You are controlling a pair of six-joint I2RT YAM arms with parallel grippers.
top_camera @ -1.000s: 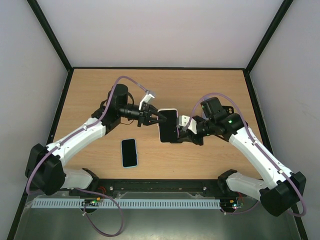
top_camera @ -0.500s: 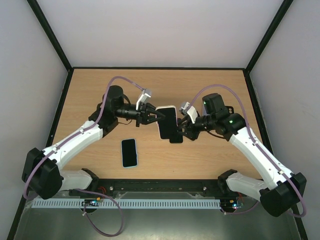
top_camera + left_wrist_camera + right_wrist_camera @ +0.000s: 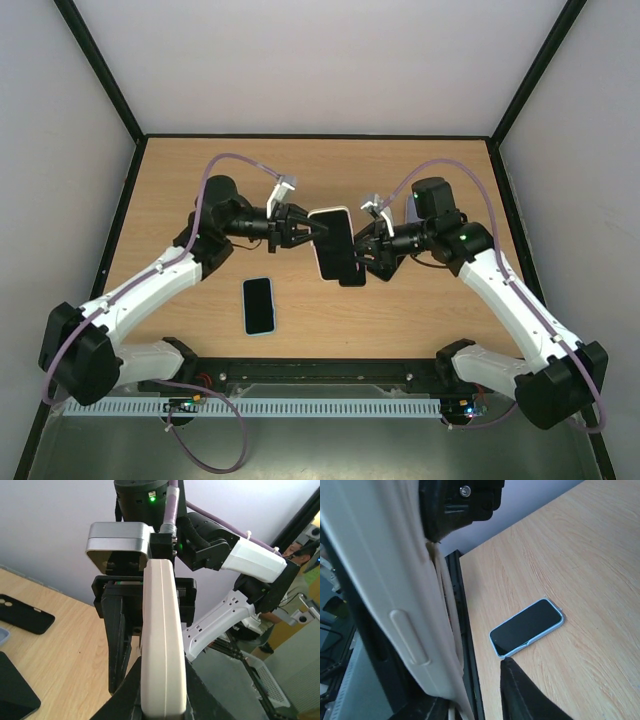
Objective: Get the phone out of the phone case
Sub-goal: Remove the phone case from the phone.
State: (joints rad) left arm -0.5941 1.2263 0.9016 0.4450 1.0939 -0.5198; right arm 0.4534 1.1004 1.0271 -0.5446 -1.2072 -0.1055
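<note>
Gripping the cream phone case [image 3: 329, 212] with our left tool, we hold it in the air above the worktop [image 3: 430, 310], between our two arms. Our left tool [image 3: 303, 229] is closed on the case's left edge, and our right tool [image 3: 366, 250] is closing on its right edge. The phone [image 3: 336, 248] sits inside the case, its dark screen turned up toward the top camera. From the left wrist we see the case edge-on, with the right tool's dark jaws on either side of it. A second phone [image 3: 259, 305], rimmed in pale blue, lies flat on the worktop nearer our bases, well apart from the held case.
</note>
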